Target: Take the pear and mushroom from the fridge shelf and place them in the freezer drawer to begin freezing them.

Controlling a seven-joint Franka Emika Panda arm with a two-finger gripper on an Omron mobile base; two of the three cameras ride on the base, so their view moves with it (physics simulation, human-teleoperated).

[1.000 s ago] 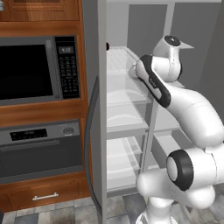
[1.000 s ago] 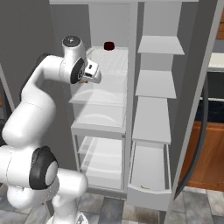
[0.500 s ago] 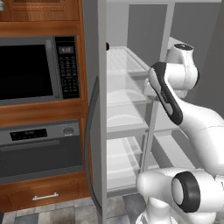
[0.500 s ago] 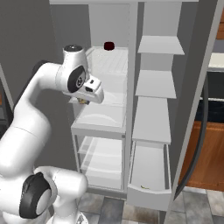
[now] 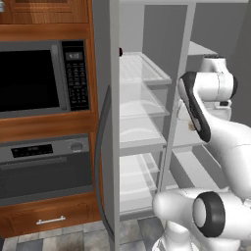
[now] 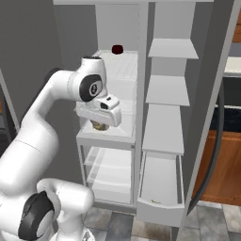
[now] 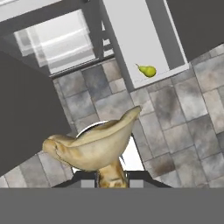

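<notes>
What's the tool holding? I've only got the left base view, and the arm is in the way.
Observer: In the hand view, the tool is shut on the mushroom.
Operator: Where's the pear?
Observer: The pear lies inside the freezer drawer, near its front wall.
Operator: Is that drawer open?
Observer: Yes. The right base view shows it pulled out, below and to the right of the tool.
</notes>
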